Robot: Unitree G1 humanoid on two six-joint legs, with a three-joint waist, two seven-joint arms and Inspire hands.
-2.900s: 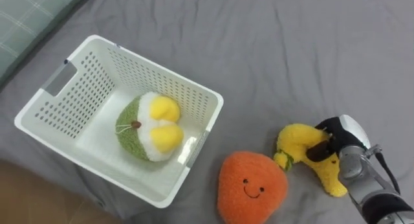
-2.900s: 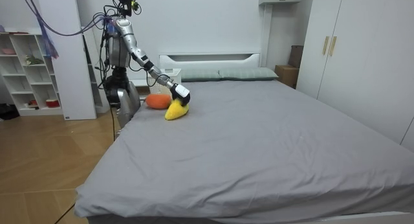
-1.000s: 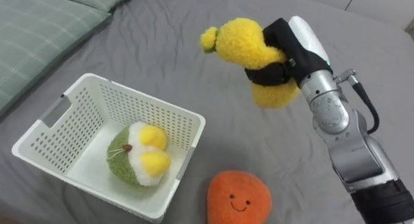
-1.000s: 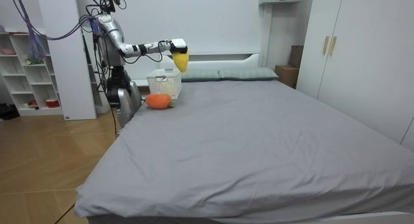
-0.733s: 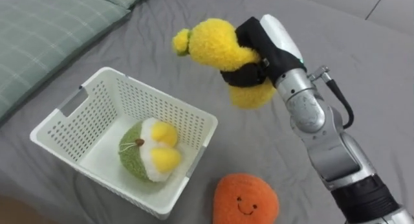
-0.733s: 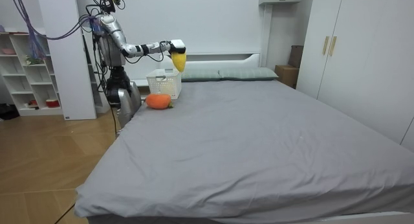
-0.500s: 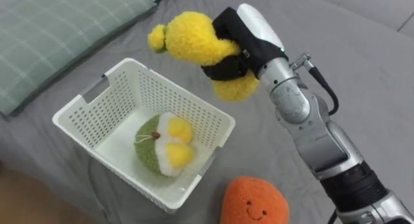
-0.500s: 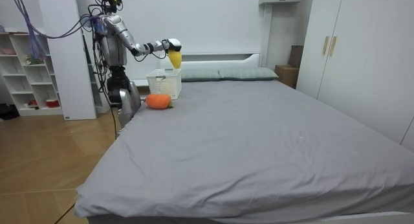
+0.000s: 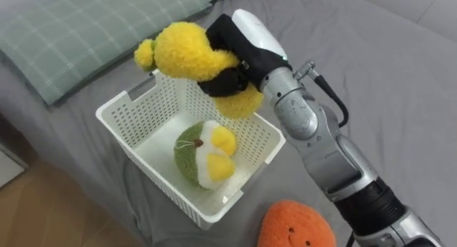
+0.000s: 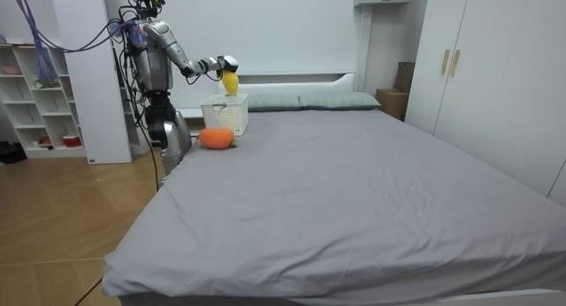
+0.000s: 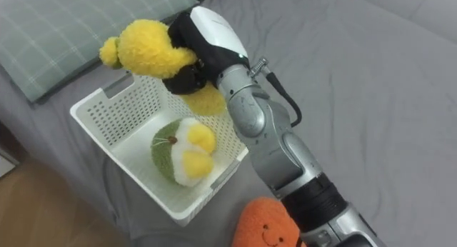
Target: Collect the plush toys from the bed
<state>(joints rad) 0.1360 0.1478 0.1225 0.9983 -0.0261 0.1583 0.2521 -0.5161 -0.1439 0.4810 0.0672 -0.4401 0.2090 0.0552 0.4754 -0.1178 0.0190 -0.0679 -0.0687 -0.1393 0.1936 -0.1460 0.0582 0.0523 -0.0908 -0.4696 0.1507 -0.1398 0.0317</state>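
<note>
Right hand (image 9: 244, 48) clutching fluffy yellow plush toy (image 9: 182, 51), having lifted it off grey bed (image 9: 400, 83), now hovering over white perforated plastic basket (image 9: 136, 117); drop likely next; round orange plush toy (image 9: 296, 227) remaining.

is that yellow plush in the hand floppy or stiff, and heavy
Probably soft and squashy: the right hand curled round the yellow plush toy dents it at its middle. Likely light: one hand holds it above the white basket. Its fuzzy pile should grip well, so slipping seems unlikely.
</note>
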